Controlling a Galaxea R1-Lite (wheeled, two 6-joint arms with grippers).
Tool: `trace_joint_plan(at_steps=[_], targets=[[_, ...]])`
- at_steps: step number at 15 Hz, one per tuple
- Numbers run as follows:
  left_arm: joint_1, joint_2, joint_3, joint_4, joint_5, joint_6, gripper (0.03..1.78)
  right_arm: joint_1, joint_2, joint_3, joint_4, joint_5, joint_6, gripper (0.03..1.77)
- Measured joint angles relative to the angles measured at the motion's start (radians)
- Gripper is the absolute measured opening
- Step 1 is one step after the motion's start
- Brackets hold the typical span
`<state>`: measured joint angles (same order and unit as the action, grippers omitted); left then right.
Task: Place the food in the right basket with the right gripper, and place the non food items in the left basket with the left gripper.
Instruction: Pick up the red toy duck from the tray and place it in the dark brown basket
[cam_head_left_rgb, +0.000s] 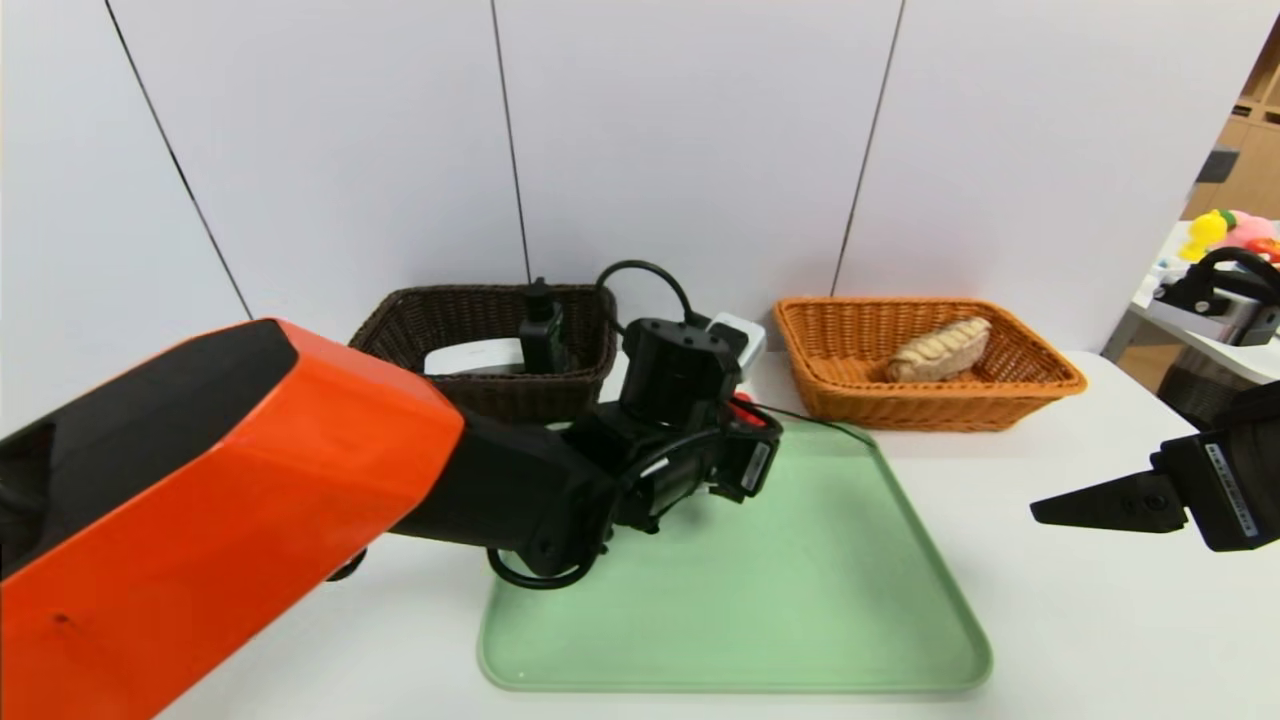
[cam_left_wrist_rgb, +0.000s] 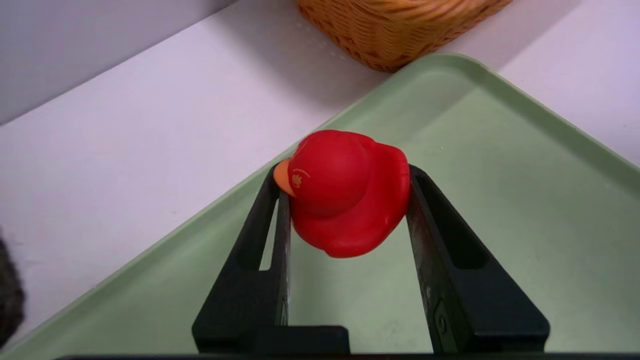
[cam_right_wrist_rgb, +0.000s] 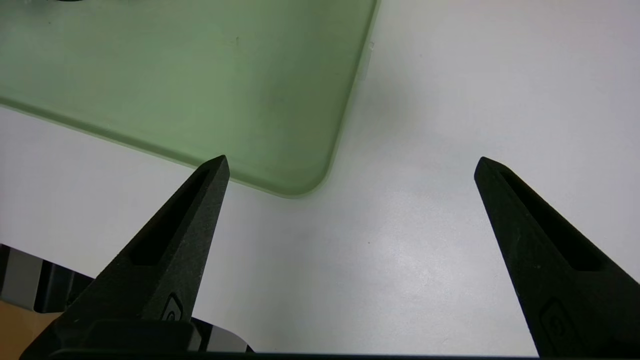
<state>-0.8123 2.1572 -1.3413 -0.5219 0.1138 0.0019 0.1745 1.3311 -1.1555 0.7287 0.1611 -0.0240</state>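
So in the head view the left gripper is over the tray (cam_head_left_rgb: 820, 690)'s 12 o'clock edge, hiding most of the duck (cam_head_left_rgb: 748, 410). Dark basket (cam_head_left_rgb: 480, 400) sits around 11, orange basket (cam_head_left_rgb: 930, 410) with a pastry (cam_head_left_rgb: 940, 350) around 1, right gripper parked at 3.

Left wrist view: the left gripper (cam_left_wrist_rgb: 345, 185) has its fingers clamped on the red duck, above the tray. Looks like the non-food pickup step, so next it probably needs to swing toward 11 and let go over the dark basket.

Right wrist view: fingers wide apart, nothing between them.
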Motion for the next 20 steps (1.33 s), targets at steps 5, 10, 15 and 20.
trace_joint_plan(at_steps=[5, 10, 15, 20], targets=[[0.093, -0.174, 0.001, 0.137, -0.005, 0.015, 0.71, -0.009, 0.0, 0.002, -0.002, 0.008, -0.001, 1.7], [0.244, -0.3, -0.028, 0.227, -0.009, 0.029, 0.7, -0.008, -0.001, 0.002, -0.002, 0.032, -0.002, 1.71], [0.45, -0.323, -0.042, 0.262, -0.01, 0.047, 0.68, -0.009, -0.004, 0.005, -0.001, 0.033, -0.001, 1.71], [0.571, -0.226, -0.057, 0.258, -0.011, 0.044, 0.68, -0.008, -0.001, 0.005, -0.001, 0.033, -0.002, 1.71]])
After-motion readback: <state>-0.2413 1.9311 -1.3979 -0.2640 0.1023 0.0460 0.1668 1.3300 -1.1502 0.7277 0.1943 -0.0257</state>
